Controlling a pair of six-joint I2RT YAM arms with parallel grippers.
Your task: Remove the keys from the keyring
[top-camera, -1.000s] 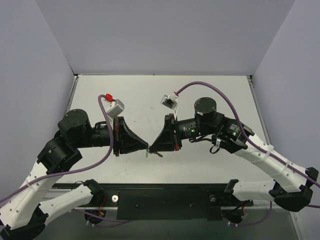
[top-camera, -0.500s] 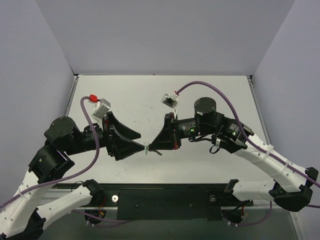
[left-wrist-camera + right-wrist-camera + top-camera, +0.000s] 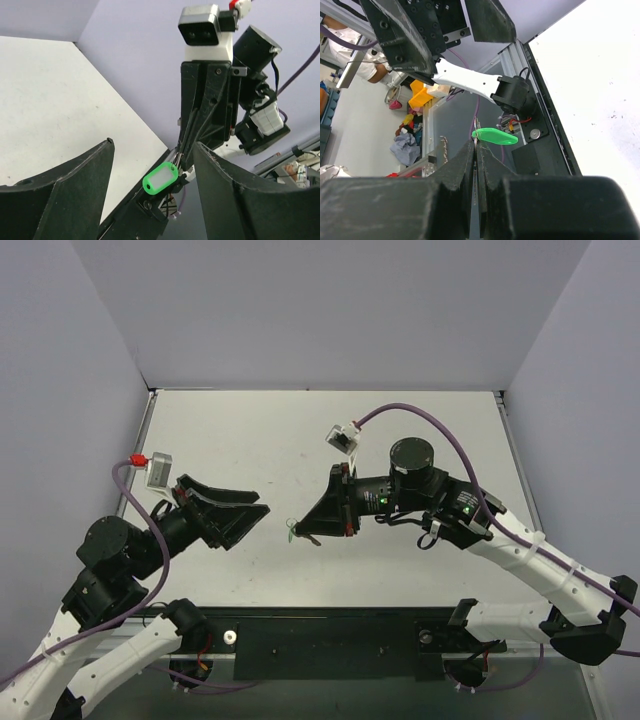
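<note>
My right gripper (image 3: 300, 531) hovers above the table's front middle, shut on the keyring. The keyring's green oval tag (image 3: 292, 533) hangs free off the fingertips. In the right wrist view a thin metal edge (image 3: 476, 150) is pinched between the jaws, and the green tag (image 3: 494, 136) sticks out just beyond the right gripper (image 3: 476, 145). I cannot tell the keys apart from the ring there. My left gripper (image 3: 255, 510) stands open to the left, well apart from the tag. In the left wrist view the green tag (image 3: 161, 179) hangs between and beyond the spread left fingers (image 3: 75, 190).
The white table (image 3: 400, 430) is walled at the back and both sides. A black rail (image 3: 330, 640) runs along its front edge. Purple cables (image 3: 440, 420) loop off both wrists.
My left gripper let go of the keyring, opened wide and drew back to the left. The right gripper stayed shut, keeping the tag, and shifted only slightly.
</note>
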